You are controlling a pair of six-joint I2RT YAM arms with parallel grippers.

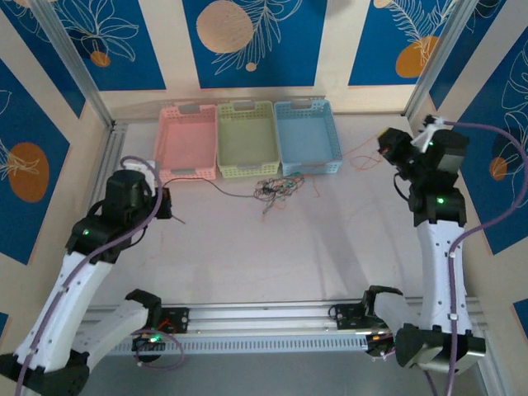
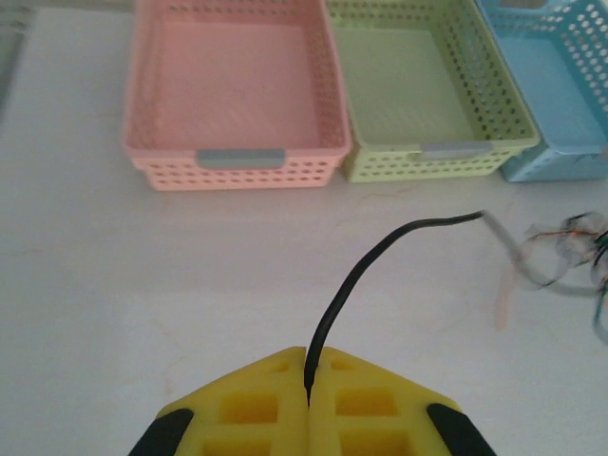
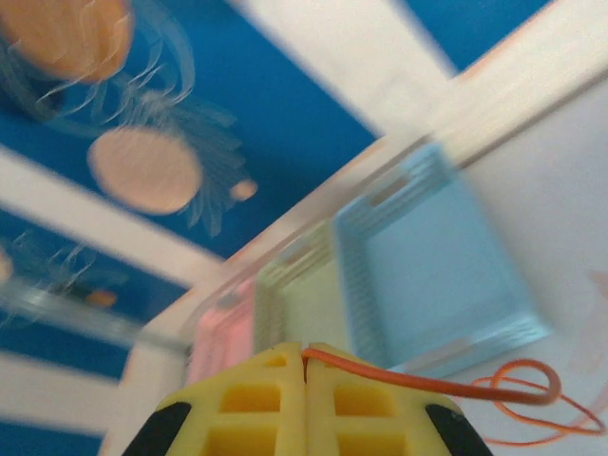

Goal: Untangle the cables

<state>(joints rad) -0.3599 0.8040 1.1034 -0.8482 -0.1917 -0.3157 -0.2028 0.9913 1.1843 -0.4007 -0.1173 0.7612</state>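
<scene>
Colour-wise: pink basket (image 1: 187, 140) at 11 o'clock, pale green basket (image 1: 247, 139) at 12, light blue basket (image 1: 307, 136) at 1. The walls (image 1: 256, 37) are deep blue with white leaf outlines and peachy-orange circles. Yellow-tipped left gripper (image 2: 308, 370) and right gripper (image 3: 304, 359), a black cable (image 2: 361, 266), an orange cable (image 3: 427, 383).

Walls of blue panels (image 1: 247, 41) all around, drawn over with white leaf outlines and round discs in pale peach (image 1: 224, 26) and orange (image 1: 417, 56). Between the panels, plain cream strips (image 1: 334, 41). Running down to either back corner of the table, a silver metal post (image 1: 73, 62). Below, a pale, faintly pinkish table (image 1: 289, 256) under soft, even light. Along its near edge, a ribbed aluminium rail (image 1: 264, 313) with a slotted white strip (image 1: 272, 342) just in front.
</scene>
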